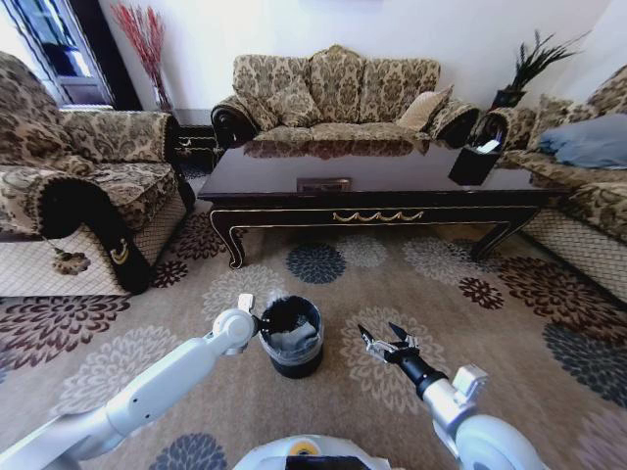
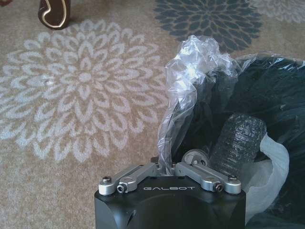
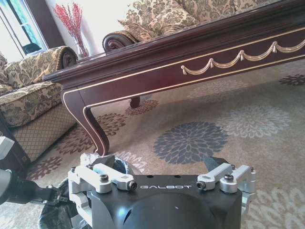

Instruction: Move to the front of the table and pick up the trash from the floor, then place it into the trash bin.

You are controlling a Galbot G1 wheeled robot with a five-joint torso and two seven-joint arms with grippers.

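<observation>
The trash bin (image 1: 292, 338) stands on the floor (image 1: 470, 333) in front of the table (image 1: 372, 188). My left gripper (image 1: 271, 315) hangs over the bin's near-left rim. In the left wrist view its linkage is drawn together, so the left gripper (image 2: 170, 161) is shut, and a fold of the clear liner (image 2: 195, 62) covers the tips. The trash, a ribbed clear bottle (image 2: 238, 140), lies inside the bin next to a white crumpled piece (image 2: 274, 164). My right gripper (image 1: 387, 343) hovers open and empty over the carpet, right of the bin.
An armchair (image 1: 78, 186) stands on the left, a sofa (image 1: 338, 93) behind the table and another sofa (image 1: 588, 176) on the right. A black holder with white paper (image 1: 475, 162) sits on the table's right end. The table's carved leg (image 3: 95, 133) is near the bin.
</observation>
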